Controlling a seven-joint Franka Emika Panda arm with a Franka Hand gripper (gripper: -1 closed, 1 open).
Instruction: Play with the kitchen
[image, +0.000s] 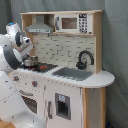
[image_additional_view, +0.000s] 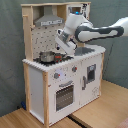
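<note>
Kitchen (image: 65, 75) stands upright, white and light wood.

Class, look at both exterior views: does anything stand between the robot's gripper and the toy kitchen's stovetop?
Only the small metal pot on the stovetop of the kitchen. The gripper hangs just above, beside it; nothing else visibly intervenes.

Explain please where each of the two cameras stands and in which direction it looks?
First exterior view: in front, off the sink end of the kitchen; the arm fills the first exterior view's left edge.
Second exterior view: in front, off the stovetop end; the arm enters from the second exterior view's right.
Both exterior views share the pot and hood.
</note>
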